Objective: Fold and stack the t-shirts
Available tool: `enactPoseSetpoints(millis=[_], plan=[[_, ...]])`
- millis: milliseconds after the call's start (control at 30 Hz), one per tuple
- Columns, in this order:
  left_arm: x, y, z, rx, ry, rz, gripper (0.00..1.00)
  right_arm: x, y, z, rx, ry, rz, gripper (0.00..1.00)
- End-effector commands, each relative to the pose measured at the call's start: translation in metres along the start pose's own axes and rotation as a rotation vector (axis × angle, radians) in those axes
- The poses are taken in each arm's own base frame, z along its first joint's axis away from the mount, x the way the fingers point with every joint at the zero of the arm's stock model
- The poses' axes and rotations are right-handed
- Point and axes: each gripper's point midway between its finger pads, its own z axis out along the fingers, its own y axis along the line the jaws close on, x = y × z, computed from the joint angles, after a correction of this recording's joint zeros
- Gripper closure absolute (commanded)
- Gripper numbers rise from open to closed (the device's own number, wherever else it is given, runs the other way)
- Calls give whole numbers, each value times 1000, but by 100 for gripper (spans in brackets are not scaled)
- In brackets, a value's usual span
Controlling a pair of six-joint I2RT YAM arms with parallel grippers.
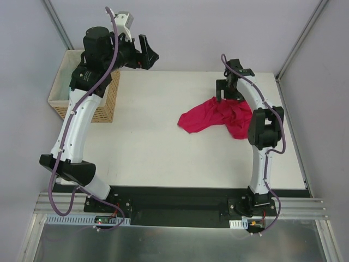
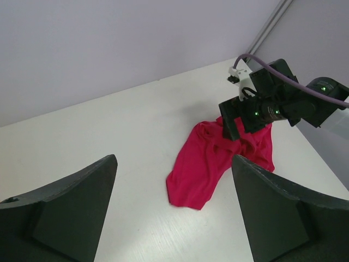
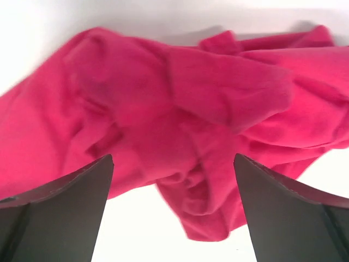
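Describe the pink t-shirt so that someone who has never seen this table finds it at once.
Start at the white table and go to its far right part, beneath the right gripper. There the crimson-pink t-shirt lies in a crumpled, unfolded heap. It is the only pink cloth in view, well apart from the wicker basket at the left.

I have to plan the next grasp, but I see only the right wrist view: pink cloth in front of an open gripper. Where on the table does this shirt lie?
Observer: The crimson t-shirt lies crumpled on the right half of the table, toward the far edge.
Operator: Where is the left gripper?
Observer: The left gripper is high over the far left side, open and holding nothing.
Operator: Is there anything else near it?
Observer: A wicker basket stands at the far left, partly hidden by the left arm.
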Motion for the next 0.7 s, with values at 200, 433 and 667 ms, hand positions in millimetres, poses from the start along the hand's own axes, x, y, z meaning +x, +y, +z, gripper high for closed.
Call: enactPoseSetpoints(millis=[200, 433, 667], plan=[[3, -3, 12, 29, 5, -44, 19, 6, 76, -65, -376, -33, 93, 1], [144, 17, 49, 28, 401, -261, 38, 33, 102, -52, -390, 61, 14, 29], [269, -28, 73, 237, 716, -198, 40, -4, 79, -88, -289, -108, 30, 10]])
